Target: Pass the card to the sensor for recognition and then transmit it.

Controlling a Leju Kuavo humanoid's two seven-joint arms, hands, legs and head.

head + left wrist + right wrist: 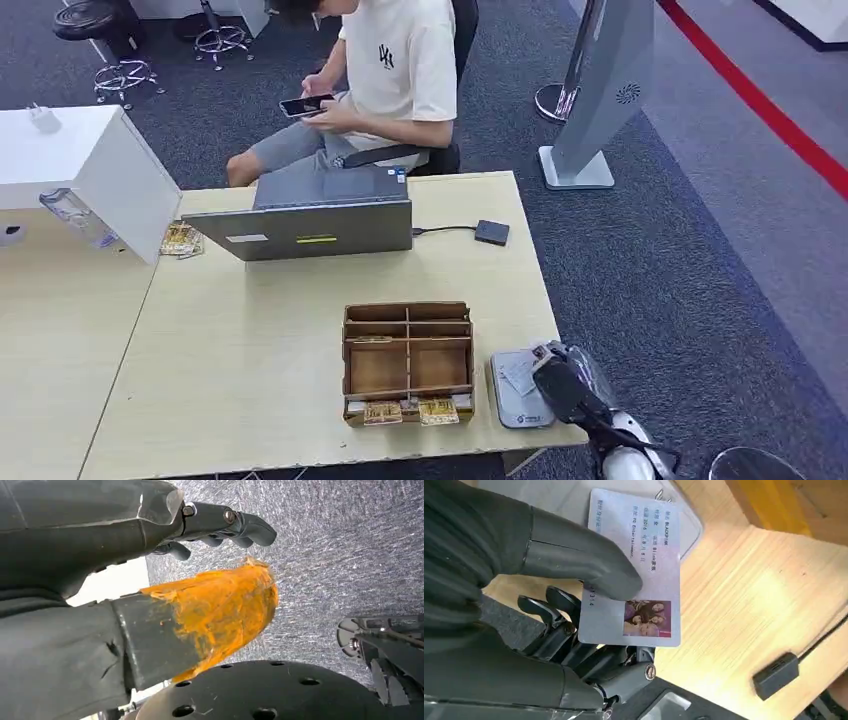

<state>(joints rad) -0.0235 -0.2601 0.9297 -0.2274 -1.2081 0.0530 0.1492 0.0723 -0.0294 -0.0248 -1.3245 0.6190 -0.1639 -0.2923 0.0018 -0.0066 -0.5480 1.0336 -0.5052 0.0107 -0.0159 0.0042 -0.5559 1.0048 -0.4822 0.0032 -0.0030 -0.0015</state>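
The right hand (574,610) pinches the card (634,570) between its thick thumb, pressed on the printed face, and the darker fingers behind it; in the head view the card (520,372) hangs just over the grey sensor pad (515,400), at about four o'clock on the table (250,340), just beside the wooden compartment box (408,362) at that box's three o'clock. The card looks thin, light and fairly stiff, with a glossy face that is likely to slip under a smooth thumb; the sound hold, I judge, is on the flat faces near the middle, as now, leaving the far side free to lie over the sensor pad; a hard squeeze could bow it. The left hand (215,527) hangs over carpet, its fingers loosely curled around nothing, the orange-taped thumb apart from them. A person sits beyond the laptop (315,225) at twelve o'clock.
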